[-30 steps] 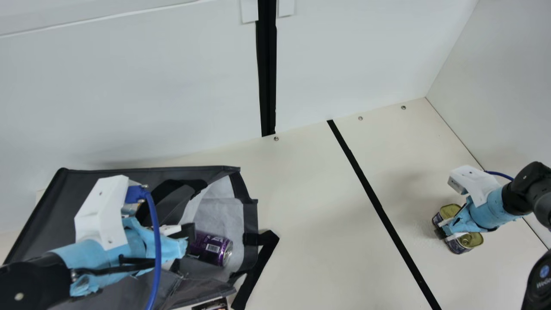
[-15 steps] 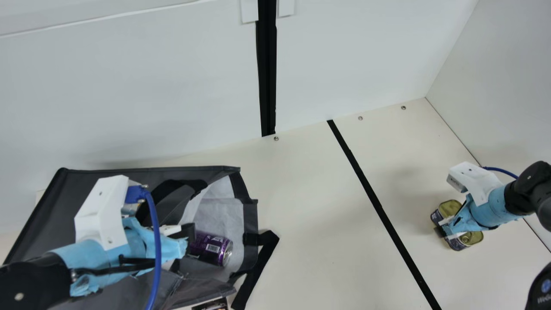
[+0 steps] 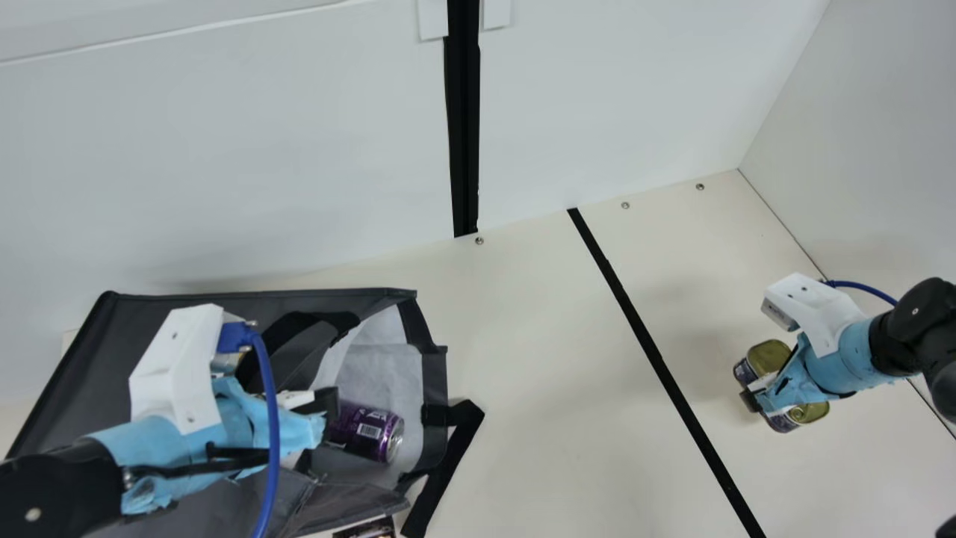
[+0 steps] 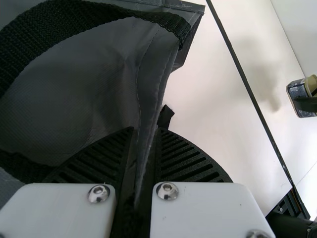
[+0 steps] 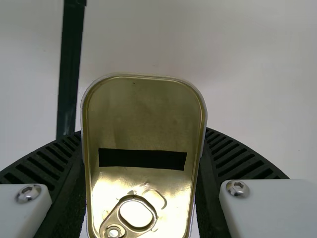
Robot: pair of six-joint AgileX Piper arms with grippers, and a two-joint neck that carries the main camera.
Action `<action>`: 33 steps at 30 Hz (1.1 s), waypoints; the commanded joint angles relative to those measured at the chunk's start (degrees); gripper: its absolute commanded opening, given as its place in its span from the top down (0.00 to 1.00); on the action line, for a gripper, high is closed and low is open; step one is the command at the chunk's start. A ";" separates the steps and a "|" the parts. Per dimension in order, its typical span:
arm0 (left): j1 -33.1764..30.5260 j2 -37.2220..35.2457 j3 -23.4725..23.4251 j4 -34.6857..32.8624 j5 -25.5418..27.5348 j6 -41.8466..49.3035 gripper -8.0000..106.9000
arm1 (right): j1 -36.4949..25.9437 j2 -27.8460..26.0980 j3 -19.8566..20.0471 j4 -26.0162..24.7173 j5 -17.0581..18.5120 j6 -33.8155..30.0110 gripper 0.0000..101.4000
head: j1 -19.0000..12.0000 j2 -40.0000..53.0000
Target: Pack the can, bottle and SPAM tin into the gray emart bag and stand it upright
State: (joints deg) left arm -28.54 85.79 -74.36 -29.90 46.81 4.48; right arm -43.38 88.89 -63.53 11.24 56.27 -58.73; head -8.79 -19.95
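Note:
In the main view my left gripper [image 3: 325,402] is at the mouth of the gray bag [image 3: 134,329], which lies on its side. The left wrist view has the left gripper [image 4: 143,148] shut on the bag's edge [image 4: 157,84]. A purple can [image 3: 366,431] lies inside the bag's pale lining. At the far right, my right gripper [image 3: 754,396] is shut across the middle of the SPAM tin [image 3: 769,357]. Seen by the right wrist camera, the tin [image 5: 143,114] is between both fingers of the right gripper [image 5: 143,163], its gold pull-tab lid facing the camera.
A black strap [image 3: 455,441] trails from the bag onto the cream table [image 3: 538,373]. Black tape [image 3: 657,359] crosses the table between the bag and the tin. A dark printed item [image 3: 367,528] is at the bottom edge, beside the bag. White walls stand behind and at right.
My right gripper and the tin have shifted a little to the left and slightly up in the main view. The left arm, bag and can have kept still.

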 commanded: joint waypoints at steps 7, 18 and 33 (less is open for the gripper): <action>0.00 0.00 0.00 0.00 0.00 0.00 1.00 | 5.52 -4.83 0.85 -1.43 1.91 3.12 1.00 | -1.21 -0.05; 0.00 0.00 0.00 0.00 0.00 0.00 1.00 | 13.21 -7.57 -0.63 -2.79 4.93 3.59 1.00 | -1.21 -0.05; 0.00 0.00 0.00 0.00 0.00 0.00 1.00 | 24.15 -9.64 -1.69 -2.41 8.11 1.59 1.00 | -1.21 -0.05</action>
State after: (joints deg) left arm -28.54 85.79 -74.36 -29.90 46.81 4.48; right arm -20.27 79.26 -65.20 8.72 64.26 -57.10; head -8.79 -19.86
